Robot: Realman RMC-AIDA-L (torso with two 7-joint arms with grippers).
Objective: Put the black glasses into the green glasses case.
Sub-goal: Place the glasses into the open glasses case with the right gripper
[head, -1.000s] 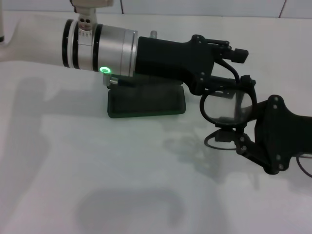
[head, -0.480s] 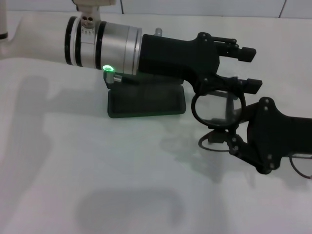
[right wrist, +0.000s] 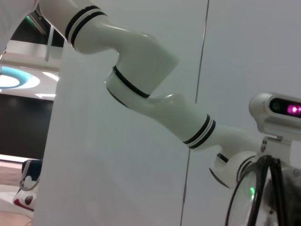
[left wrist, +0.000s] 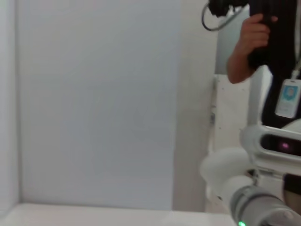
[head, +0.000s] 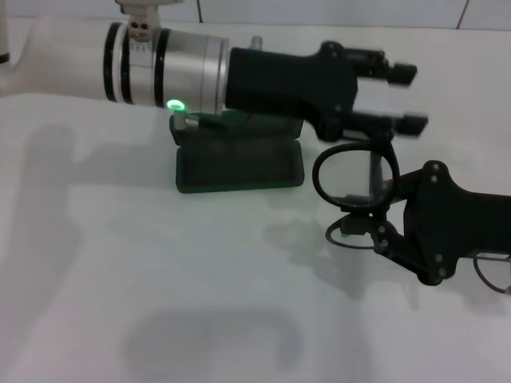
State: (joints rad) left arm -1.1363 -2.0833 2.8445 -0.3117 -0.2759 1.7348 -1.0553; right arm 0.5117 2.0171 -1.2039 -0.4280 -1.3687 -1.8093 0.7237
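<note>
Two robot arms meet over the white table. The green glasses case lies on the table with its lid up, and the left arm reaches across just above it. Past the far right end of the case, the left gripper has its two fingers spread apart, with nothing between them. The black glasses are just below that gripper, to the right of the case and up off the table. The right gripper has hold of them, pinching the frame near the round lens, which stands upright. The glasses do not touch the case. In the right wrist view, the rim of a lens shows close to the camera.
</note>
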